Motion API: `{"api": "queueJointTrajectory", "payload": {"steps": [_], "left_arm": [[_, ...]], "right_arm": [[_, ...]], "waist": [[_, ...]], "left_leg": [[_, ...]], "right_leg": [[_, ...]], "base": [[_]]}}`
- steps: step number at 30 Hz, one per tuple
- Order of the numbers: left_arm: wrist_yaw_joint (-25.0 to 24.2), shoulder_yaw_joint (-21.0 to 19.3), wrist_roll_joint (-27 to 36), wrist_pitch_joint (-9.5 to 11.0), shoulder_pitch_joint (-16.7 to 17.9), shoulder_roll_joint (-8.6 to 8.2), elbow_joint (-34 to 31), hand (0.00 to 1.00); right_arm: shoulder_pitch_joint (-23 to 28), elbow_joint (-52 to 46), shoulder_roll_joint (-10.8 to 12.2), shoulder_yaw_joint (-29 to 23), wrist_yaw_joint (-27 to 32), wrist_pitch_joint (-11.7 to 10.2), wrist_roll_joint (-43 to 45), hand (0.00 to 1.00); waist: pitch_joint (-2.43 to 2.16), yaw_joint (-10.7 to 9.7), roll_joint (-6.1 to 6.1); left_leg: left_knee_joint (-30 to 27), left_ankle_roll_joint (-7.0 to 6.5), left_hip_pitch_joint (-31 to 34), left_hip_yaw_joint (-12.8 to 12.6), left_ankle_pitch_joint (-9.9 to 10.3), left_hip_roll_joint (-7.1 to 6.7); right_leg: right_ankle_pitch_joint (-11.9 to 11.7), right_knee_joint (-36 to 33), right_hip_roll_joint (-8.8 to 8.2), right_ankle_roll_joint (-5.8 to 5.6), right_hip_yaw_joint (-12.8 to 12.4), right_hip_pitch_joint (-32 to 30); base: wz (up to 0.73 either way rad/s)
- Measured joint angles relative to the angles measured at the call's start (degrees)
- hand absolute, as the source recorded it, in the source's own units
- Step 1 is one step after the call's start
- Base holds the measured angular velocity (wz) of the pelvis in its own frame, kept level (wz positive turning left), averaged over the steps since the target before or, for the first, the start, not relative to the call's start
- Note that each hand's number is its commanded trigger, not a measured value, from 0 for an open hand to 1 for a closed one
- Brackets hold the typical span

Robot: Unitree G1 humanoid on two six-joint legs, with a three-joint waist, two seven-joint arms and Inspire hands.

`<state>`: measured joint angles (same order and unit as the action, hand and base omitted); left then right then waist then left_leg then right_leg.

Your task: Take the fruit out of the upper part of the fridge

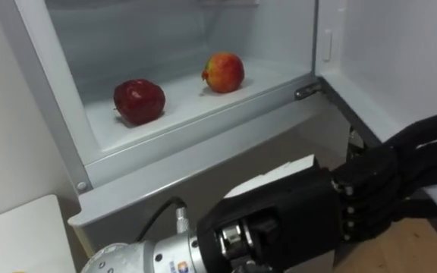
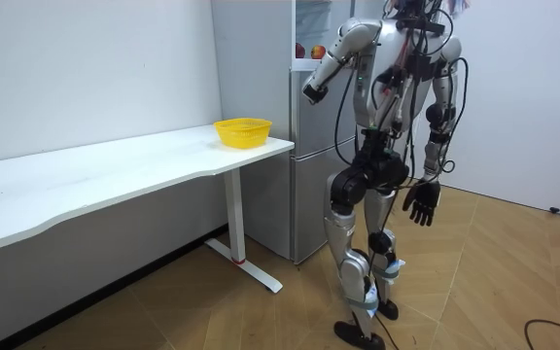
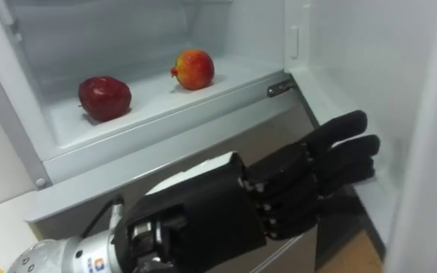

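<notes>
Left hand (image 1: 389, 178) open, fingers straight, empty, below front edge of upper fridge shelf (image 1: 184, 110). Red-yellow apple (image 1: 223, 72) up-left of fingertips, nearer; dark red apple (image 1: 139, 101) farther left. Right hand (image 2: 421, 204) hanging relaxed, empty.

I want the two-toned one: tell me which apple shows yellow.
The right apple, farther back, red with yellow; the left apple is dark red all over.
</notes>
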<state>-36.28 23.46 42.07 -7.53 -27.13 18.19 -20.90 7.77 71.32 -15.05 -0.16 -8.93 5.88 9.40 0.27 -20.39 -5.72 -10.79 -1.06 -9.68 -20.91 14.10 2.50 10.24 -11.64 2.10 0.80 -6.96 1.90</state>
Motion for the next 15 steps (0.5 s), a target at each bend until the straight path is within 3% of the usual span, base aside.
{"api": "queueJointTrajectory", "payload": {"steps": [4,10,15], "left_arm": [[1.3,1.7,0.2,0.0,-2.5,-0.77,1.3,0.00],[2.0,2.3,0.2,-0.1,-4.1,-2.53,3.2,0.00],[2.1,2.4,0.2,-0.7,-4.7,-3.06,3.7,0.00]], "right_arm": [[-1.1,0.2,-0.2,0.0,-0.1,1.1,-0.1,0.00],[-1.4,0.3,-0.5,0.0,0.0,1.4,-0.1,0.00],[-2.3,0.3,-0.9,0.0,0.0,1.7,-0.1,0.00]], "waist": [[0.18,-1.3,-0.52],[0.35,-2.1,-1.12],[0.37,-2.9,-1.16]], "left_leg": [[0.0,0.00,0.0,-0.6,0.0,0.02],[0.0,0.00,-0.3,-1.2,0.0,0.14],[0.1,0.00,-0.5,-2.5,0.0,0.02]], "right_leg": [[0.0,0.0,0.00,0.03,-0.1,0.1],[-0.1,-0.1,0.22,0.13,-0.8,-0.1],[-0.1,-0.1,0.35,0.18,-0.9,-0.4]], "base": [[-0.09],[-0.06],[-0.02]]}}
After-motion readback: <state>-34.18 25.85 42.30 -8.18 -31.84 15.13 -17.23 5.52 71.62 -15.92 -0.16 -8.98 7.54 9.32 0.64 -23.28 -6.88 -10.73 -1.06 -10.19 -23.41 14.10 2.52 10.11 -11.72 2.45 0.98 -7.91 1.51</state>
